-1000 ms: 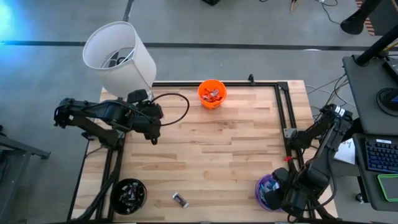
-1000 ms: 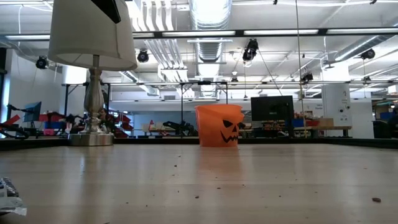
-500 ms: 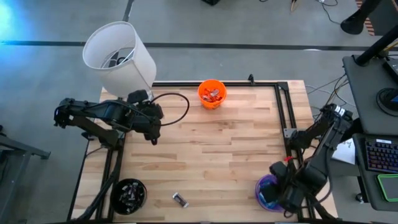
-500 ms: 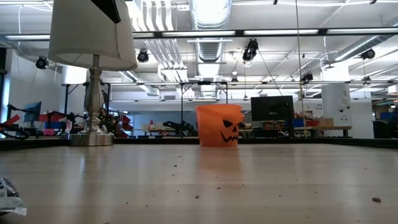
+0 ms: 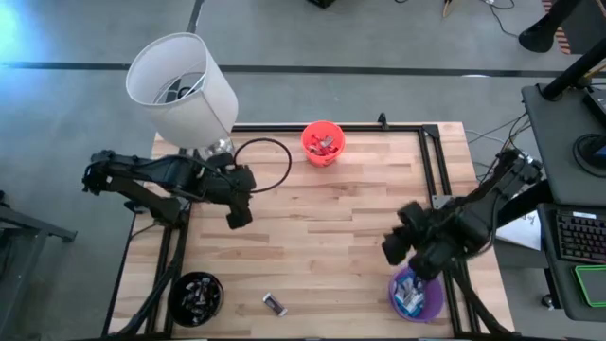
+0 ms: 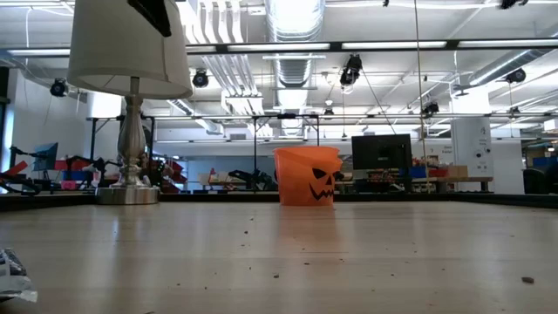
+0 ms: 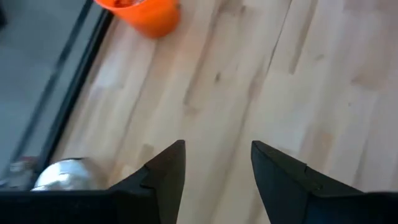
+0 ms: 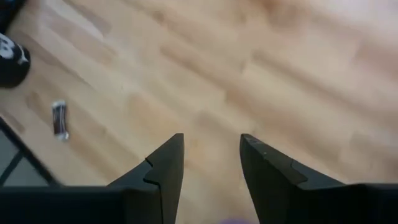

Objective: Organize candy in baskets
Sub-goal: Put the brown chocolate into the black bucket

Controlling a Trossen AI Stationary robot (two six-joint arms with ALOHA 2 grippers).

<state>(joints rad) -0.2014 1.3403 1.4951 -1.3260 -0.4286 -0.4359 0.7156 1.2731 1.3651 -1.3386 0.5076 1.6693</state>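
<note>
Three baskets stand on the wooden table: an orange one (image 5: pixel 322 142) at the far edge, a black one (image 5: pixel 197 296) at the near left corner, and a purple one (image 5: pixel 417 294) at the near right. All three hold candy. One dark wrapped candy (image 5: pixel 275 304) lies flat on the table near the front edge, right of the black basket; it also shows in the right wrist view (image 8: pixel 60 118). My right gripper (image 5: pixel 398 246) hangs open above the table, just far-left of the purple basket. My left gripper (image 5: pixel 239 210) hangs open over the table's left part. Neither holds anything.
A lamp with a white shade (image 5: pixel 182 83) stands at the far left corner, its metal base (image 7: pixel 62 174) close to my left gripper, and a black cable on my left arm loops above the table. A black metal frame (image 5: pixel 431 161) runs along the table's edges. Bare wood lies between the baskets.
My right gripper has left its place over the purple basket, going up and toward the table's far and left side while its wrist turned; the basket's inside now shows. My left gripper has turned a little where it is.
</note>
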